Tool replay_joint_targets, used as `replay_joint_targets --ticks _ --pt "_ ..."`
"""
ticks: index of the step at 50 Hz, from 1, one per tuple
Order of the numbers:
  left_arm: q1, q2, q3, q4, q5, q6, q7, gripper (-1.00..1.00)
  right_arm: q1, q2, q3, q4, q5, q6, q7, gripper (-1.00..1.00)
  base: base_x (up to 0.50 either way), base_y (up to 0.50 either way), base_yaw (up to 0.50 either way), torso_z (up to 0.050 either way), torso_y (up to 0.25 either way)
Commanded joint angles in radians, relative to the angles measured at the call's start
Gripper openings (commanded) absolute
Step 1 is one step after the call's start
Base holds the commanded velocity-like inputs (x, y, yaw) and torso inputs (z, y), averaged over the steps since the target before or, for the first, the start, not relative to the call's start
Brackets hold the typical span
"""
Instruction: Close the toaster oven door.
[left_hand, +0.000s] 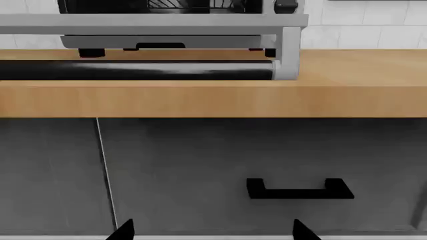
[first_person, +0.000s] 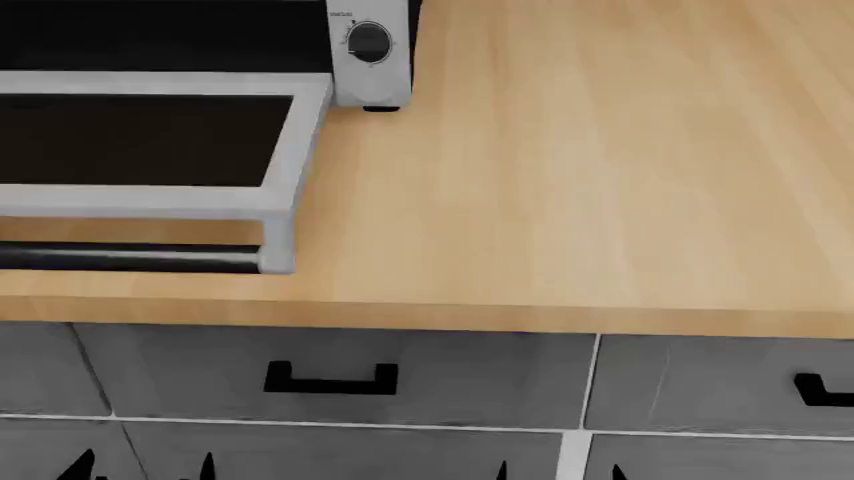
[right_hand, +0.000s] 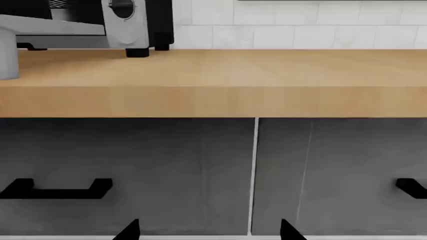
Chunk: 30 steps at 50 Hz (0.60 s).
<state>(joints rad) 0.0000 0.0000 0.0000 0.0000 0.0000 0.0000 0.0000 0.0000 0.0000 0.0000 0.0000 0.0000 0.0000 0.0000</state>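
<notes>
The toaster oven (first_person: 367, 45) stands at the counter's back left, its knob panel also showing in the right wrist view (right_hand: 127, 20). The toaster oven door (first_person: 287, 150) lies folded down flat and open over the counter, its black bar handle (first_person: 127, 258) toward the front edge. In the left wrist view the door (left_hand: 153, 21) and the handle (left_hand: 133, 70) appear edge-on above the counter. My left gripper (left_hand: 213, 232) is open, low in front of the drawers, below the handle. My right gripper (right_hand: 210, 232) is open too, further right, holding nothing.
The wooden counter (first_person: 574, 200) stretches right of the oven, its front edge (left_hand: 213, 100) overhanging grey drawers with black handles (left_hand: 299, 190) (right_hand: 57, 189). A white tiled wall (right_hand: 300, 30) backs the counter.
</notes>
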Motion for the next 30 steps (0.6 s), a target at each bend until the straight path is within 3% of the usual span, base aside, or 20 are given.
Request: replay_joint_targets --ticks 1,13,30 --pt "-0.005 -0.028 0.034 -0.020 -0.021 0.017 -0.034 1.00 0.005 0.017 -0.022 0.015 0.017 -0.011 0.022 1.00 0.00 0.00 0.00 0.000 0.000" --pt "0.003 -0.053 0.060 -0.002 -0.069 0.002 -0.059 1.00 -0.001 0.050 -0.065 -0.008 0.046 0.013 0.055 1.00 0.00 0.00 0.00 0.000 0.000" --pt "0.013 -0.078 0.076 0.036 -0.118 -0.019 -0.082 1.00 -0.012 0.076 -0.100 -0.059 0.066 0.039 0.088 1.00 0.00 0.00 0.00 0.050 0.000"
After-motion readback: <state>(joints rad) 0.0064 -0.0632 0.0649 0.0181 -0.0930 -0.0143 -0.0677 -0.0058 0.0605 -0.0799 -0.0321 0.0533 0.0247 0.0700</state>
